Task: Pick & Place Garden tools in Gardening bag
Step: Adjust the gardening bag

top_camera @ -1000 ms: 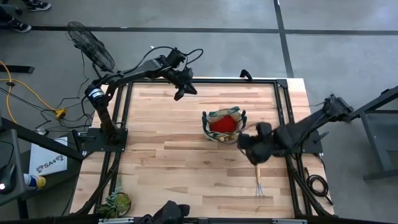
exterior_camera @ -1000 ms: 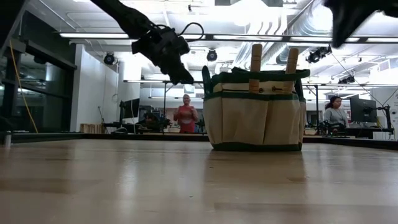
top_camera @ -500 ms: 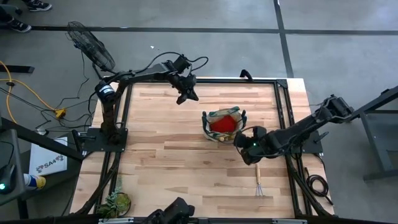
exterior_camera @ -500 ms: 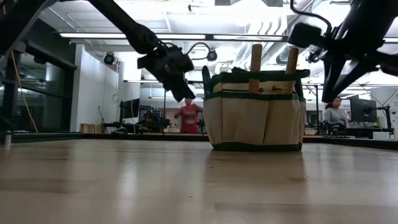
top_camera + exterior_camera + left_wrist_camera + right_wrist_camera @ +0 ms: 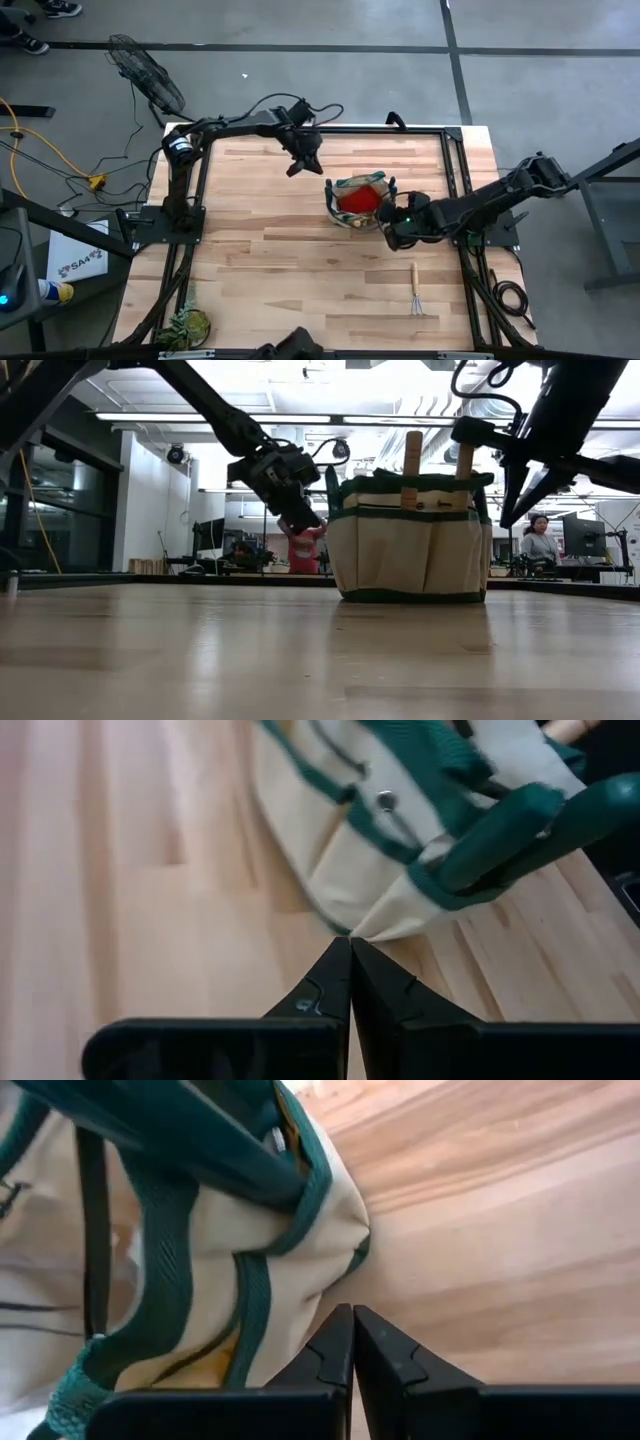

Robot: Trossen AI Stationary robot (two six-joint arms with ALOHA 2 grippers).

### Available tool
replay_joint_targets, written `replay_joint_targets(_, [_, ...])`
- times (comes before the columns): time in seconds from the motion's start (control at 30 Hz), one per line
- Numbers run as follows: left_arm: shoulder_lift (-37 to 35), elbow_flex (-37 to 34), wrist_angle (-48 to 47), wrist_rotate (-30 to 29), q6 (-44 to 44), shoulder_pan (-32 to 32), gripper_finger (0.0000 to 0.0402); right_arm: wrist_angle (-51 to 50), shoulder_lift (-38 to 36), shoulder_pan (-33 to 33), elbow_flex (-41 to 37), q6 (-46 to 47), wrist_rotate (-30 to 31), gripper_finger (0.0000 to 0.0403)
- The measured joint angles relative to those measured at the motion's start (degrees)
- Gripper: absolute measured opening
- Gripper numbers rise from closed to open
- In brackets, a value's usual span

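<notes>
The tan gardening bag with green trim stands upright on its flat bottom at the table's middle right. A red cloth piece fills its top, and two wooden handles stick up out of it. A wooden-handled hand rake lies flat near the front right. My left gripper hangs shut in the air just off the bag's far left side. My right gripper hangs shut, tilted down, close to the bag's near right corner.
A leafy green plant clump sits at the table's front left corner. Bare wooden tabletop spreads left of and in front of the bag. In the low view, people show in the room beyond the table.
Both grippers have sunk and closed in on the bag. The left one has come from the far edge toward the bag's far left side. The right one has dropped, rolled, and moved from the rake's side up to the bag's near right corner. The bag and the rake have stayed put.
</notes>
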Motion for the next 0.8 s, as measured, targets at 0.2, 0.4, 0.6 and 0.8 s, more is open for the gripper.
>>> replay_joint_targets(0.2, [0.0, 0.0, 0.4, -2.45, 0.34, -3.47, 0.0, -0.78, -0.95, -1.62, 0.0, -1.62, 0.22, 0.0002])
replay_joint_targets(0.4, [0.0, 0.0, 0.01, -2.66, 0.34, -5.63, 0.0, -1.43, -2.31, -3.51, 0.0, -3.75, 0.24, 0.0002])
replay_joint_targets(0.6, [0.0, 0.0, -0.9, -2.88, 0.29, -6.18, 0.0, -0.76, -3.33, -5.86, 0.0, -6.47, 0.17, 0.0002])
replay_joint_targets(0.8, [0.0, 0.0, -2.42, -2.88, 0.05, -6.14, 0.0, 1.97, -3.35, -8.66, 0.0, -11.39, -0.77, 0.0002])
